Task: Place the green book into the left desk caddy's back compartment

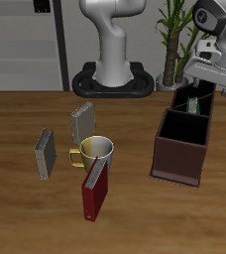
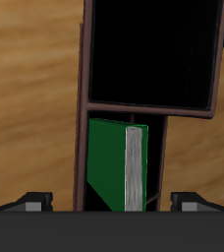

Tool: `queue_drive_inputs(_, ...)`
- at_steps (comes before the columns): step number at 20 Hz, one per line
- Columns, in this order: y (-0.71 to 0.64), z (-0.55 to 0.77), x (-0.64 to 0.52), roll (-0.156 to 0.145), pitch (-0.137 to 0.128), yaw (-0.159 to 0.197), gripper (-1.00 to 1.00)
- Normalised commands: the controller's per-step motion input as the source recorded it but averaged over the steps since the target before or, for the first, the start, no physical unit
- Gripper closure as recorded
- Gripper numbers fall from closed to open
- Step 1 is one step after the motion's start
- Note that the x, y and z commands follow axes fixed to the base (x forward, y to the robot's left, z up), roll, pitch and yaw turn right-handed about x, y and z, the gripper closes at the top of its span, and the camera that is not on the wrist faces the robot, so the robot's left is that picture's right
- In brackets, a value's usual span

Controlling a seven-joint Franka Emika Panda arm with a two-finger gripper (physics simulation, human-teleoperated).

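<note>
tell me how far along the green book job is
Mostly done: the green book stands inside the back compartment of the desk caddy. In hand: the gripper hovers above it, fingers spread and apparently clear of the covers. Left: lifting the arm away.

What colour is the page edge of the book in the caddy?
Pale grey, between bright green covers on the green book; clearest in the wrist view.
</note>
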Motion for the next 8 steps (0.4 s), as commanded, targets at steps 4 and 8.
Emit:
queue_drive_inputs(4,-0.13,0.12,-0.08,-0.017,-0.009,-0.017,-1.0)
queue_drive_inputs(8,-0.15,0.15,-0.05,-0.005,0.012,0.02,-1.0)
